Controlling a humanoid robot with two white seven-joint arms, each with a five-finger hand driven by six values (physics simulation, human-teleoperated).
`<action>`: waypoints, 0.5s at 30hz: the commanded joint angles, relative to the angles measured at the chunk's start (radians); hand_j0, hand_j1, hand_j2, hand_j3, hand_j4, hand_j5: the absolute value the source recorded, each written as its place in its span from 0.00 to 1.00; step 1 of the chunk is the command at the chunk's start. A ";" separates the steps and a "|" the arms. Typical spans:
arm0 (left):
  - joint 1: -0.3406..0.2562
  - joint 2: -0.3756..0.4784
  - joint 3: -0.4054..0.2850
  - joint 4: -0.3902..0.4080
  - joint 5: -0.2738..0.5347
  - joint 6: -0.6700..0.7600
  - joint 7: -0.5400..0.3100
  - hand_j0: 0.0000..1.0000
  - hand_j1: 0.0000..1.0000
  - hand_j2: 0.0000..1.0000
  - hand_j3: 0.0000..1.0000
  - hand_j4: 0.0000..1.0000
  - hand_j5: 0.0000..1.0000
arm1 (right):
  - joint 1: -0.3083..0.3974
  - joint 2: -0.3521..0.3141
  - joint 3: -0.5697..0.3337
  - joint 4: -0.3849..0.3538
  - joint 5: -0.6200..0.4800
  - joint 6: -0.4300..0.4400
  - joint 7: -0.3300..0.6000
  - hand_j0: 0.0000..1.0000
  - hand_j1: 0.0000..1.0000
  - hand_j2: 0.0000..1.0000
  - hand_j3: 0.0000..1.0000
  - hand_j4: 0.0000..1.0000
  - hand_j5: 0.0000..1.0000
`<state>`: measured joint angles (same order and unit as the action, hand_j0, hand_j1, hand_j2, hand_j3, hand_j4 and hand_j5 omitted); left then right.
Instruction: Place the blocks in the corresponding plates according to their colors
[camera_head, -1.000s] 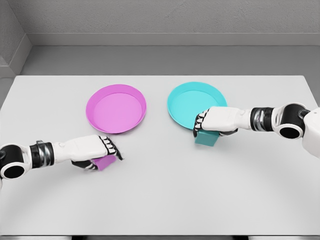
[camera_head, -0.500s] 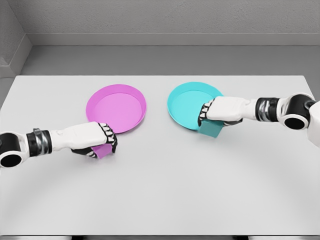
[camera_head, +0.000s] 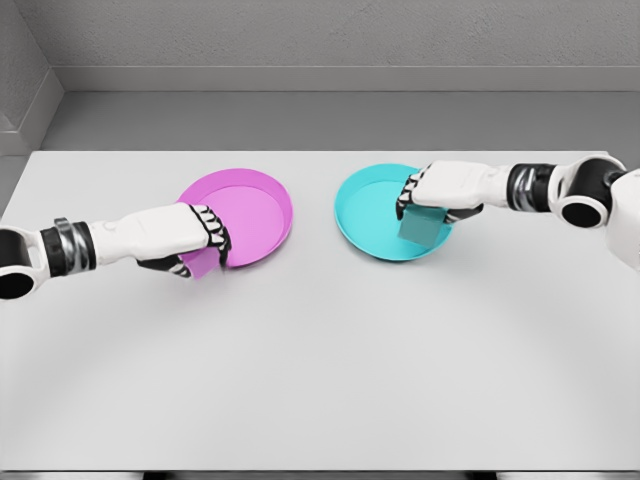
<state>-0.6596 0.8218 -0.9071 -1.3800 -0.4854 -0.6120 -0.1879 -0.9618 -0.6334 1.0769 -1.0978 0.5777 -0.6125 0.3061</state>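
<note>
A magenta plate (camera_head: 245, 205) lies left of centre on the white table, a cyan plate (camera_head: 368, 210) right of centre. My left hand (camera_head: 200, 243) is shut on a magenta block (camera_head: 203, 264), held over the magenta plate's near-left rim. Over the right part of the cyan plate, my right hand (camera_head: 435, 196) is shut on a teal block (camera_head: 422, 229). Most of the magenta block is hidden by the fingers.
The white table (camera_head: 320, 360) stretches wide in front of both plates. A grey floor and wall lie beyond its far edge.
Both hands carried their blocks away from me: the left up and slightly left to the magenta plate's rim, the right up over the cyan plate.
</note>
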 joint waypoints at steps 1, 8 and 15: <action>0.000 -0.004 0.001 0.012 0.005 0.001 0.001 0.47 0.47 0.47 0.47 0.47 0.47 | -0.003 0.029 -0.002 0.038 -0.007 0.002 -0.002 0.61 0.61 0.61 0.61 0.61 0.61; -0.026 -0.038 -0.003 0.012 0.002 0.001 -0.001 0.48 0.48 0.48 0.48 0.48 0.48 | -0.048 0.113 -0.002 0.148 -0.004 0.002 -0.002 0.66 0.66 0.66 0.66 0.66 0.66; -0.051 -0.081 -0.004 0.024 0.001 0.001 -0.022 0.48 0.48 0.48 0.48 0.48 0.48 | -0.060 0.147 -0.002 0.180 -0.002 0.002 -0.007 1.00 1.00 1.00 1.00 1.00 1.00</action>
<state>-0.7133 0.7539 -0.9120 -1.3615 -0.4899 -0.6119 -0.2058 -1.0216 -0.4927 1.0773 -0.9242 0.5805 -0.6123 0.3016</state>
